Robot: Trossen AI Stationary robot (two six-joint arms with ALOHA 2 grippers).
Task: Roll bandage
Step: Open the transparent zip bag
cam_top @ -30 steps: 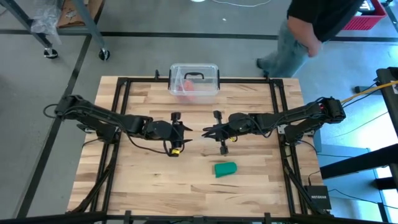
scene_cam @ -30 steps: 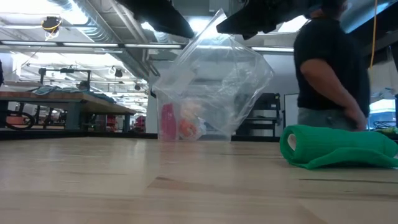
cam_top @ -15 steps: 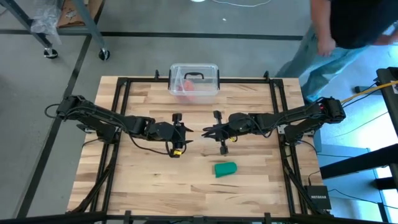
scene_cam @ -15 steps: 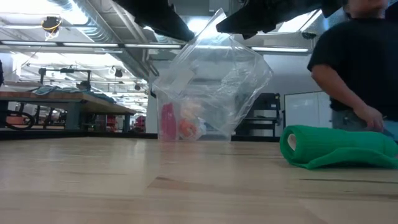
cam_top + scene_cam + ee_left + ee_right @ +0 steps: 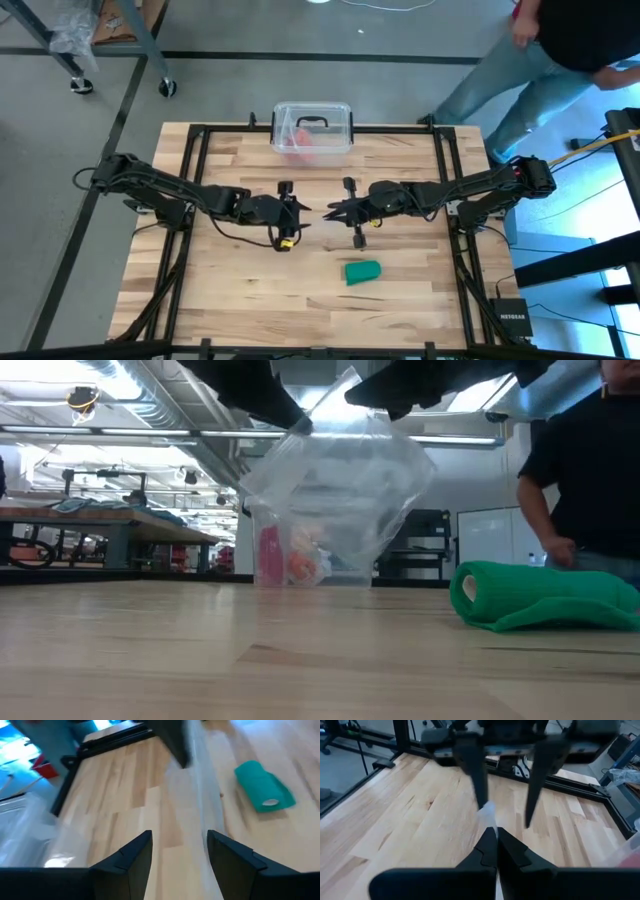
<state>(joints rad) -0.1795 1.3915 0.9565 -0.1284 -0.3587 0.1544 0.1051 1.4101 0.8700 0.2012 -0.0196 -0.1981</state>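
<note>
Since the earlier frame, only the person (image 5: 560, 50) has moved. Clear wrapper (image 5: 340, 490) is pinched by closed right hand (image 5: 330, 213) above bandage (image 5: 362, 271); left hand (image 5: 300, 212) is spread.

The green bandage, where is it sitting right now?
From above, the green bandage lies rolled on the wooden table, towards the near edge and right of centre, just below the right pincer and untouched by either arm.

Overhead, table-level, two wrist views
</note>
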